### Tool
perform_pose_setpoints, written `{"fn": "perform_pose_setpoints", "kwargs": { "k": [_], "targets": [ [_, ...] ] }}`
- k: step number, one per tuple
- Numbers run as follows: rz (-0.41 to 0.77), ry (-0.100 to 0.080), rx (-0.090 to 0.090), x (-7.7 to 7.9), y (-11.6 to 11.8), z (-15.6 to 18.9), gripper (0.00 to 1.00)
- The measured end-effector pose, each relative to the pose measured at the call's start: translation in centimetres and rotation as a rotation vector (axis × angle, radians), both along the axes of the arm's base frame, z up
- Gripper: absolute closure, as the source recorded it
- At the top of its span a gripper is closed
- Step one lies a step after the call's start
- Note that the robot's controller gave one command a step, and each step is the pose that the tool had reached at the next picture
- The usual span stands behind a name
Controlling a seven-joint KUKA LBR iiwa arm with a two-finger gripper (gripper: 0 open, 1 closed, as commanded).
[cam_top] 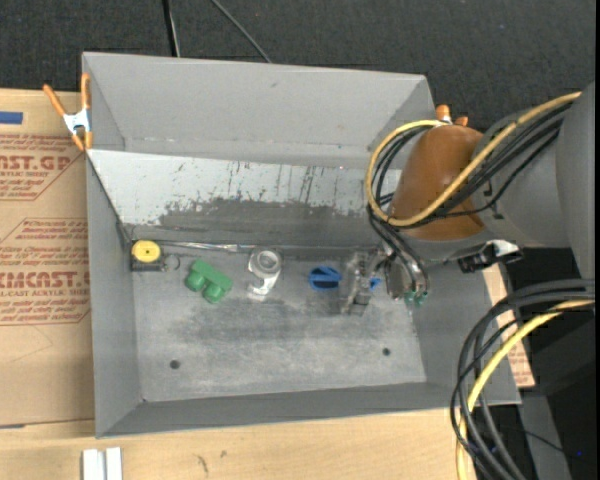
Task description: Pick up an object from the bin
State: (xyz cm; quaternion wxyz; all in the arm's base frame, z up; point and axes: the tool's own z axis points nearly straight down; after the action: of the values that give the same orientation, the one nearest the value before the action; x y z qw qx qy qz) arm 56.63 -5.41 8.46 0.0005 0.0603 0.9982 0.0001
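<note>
Blue small piece (pixel 325 278), long axis roughly left-right, just beside gripper (pixel 360 290), its opening impossible to tell.

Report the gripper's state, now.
Gripper: cannot be told; it sits low beside the small blue object, toward the right of the grey metal bin.

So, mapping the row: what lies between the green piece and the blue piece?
The camera view shows a clear plastic piece between the green piece and the blue piece.
</note>
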Motion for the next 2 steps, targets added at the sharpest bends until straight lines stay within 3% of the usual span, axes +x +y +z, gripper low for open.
{"fn": "perform_pose_setpoints", "kwargs": {
  "k": [1,2],
  "targets": [
    [0.000,0.000,0.000,0.00,-0.01,0.00,0.00],
    [0.000,0.000,0.000,0.00,-0.01,0.00,1.00]
  ]
}}
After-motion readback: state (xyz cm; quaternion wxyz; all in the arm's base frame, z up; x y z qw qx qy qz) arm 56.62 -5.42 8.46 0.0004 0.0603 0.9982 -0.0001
